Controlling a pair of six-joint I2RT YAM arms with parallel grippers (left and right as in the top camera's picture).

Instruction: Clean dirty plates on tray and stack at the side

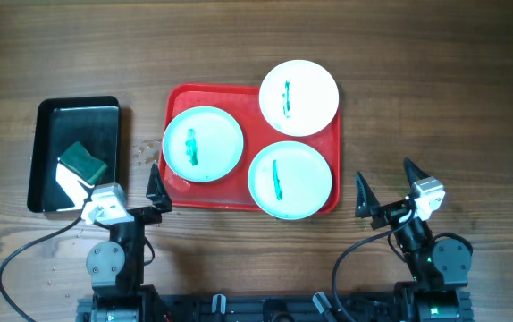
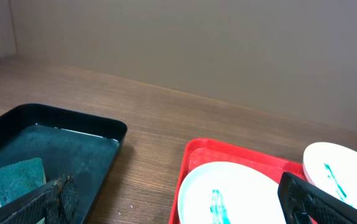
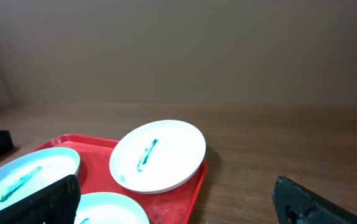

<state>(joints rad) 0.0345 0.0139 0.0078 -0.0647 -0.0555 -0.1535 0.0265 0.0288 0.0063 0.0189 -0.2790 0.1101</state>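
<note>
Tabletop [image 1: 417,107]: bare wood, and it carries everything.

Tray [image 1: 178,98]: red, centre of the tabletop, ahead of and between the two arms. Its long axis runs left to right.

Black tray [image 1: 46,161]: well to the left, long axis running away from the robot. It holds a green sponge [image 1: 82,162] at its near end.

Plates, three, all on the red tray, all with the green streak still on:
- left plate [image 1: 203,143], lying flat
- near-right plate [image 1: 290,179], lying flat
- far-right plate [image 1: 298,97], overlapping the tray's far-right corner rim

The plates are round, so they have no long axis of their own. Each streak runs roughly away from the robot.

Left gripper [image 2: 177,186]: jaws spread wide and holding nothing. One finger is over the sponge end of the black tray, the other at the red tray's near-left corner.

Right gripper [image 1: 388,183]: jaws also spread and empty, just off the tray's near-right corner, pointing forward.

Judgement: no plate has been cleaned or stacked, so the task is at its start.
- The sponge lies just left of and ahead of the left jaws, so that arm is clearly the nearer for picking it up.
- The left plate is the closest plate to that arm.
- The near-right plate lies straight left of the right jaws, so the right arm is better placed to steady or lift it.
</note>
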